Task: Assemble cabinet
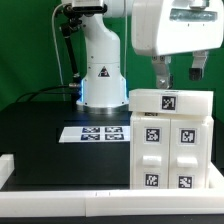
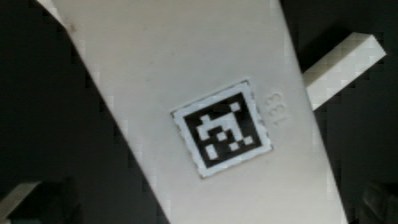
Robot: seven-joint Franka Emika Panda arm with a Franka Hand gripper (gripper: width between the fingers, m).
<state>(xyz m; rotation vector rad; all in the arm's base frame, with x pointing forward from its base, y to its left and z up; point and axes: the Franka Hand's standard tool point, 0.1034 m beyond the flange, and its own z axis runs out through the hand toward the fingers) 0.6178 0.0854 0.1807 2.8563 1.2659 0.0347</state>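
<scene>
The cabinet (image 1: 170,140) is a white box standing at the exterior view's right, near the table's front. Its front shows two columns of white tagged blocks, and a top panel (image 1: 168,101) with one tag lies across it. My gripper (image 1: 178,80) hangs just above that top panel. Its two fingers (image 1: 160,72) are spread apart, with nothing between them. The wrist view looks straight down on the white top panel (image 2: 178,90) and its tag (image 2: 222,130). Both fingertips show at the bottom corners of that view.
The robot base (image 1: 100,70) stands at the back centre on the black table. The marker board (image 1: 100,132) lies flat to the left of the cabinet. A white rim (image 1: 60,192) runs along the table's front and left edges.
</scene>
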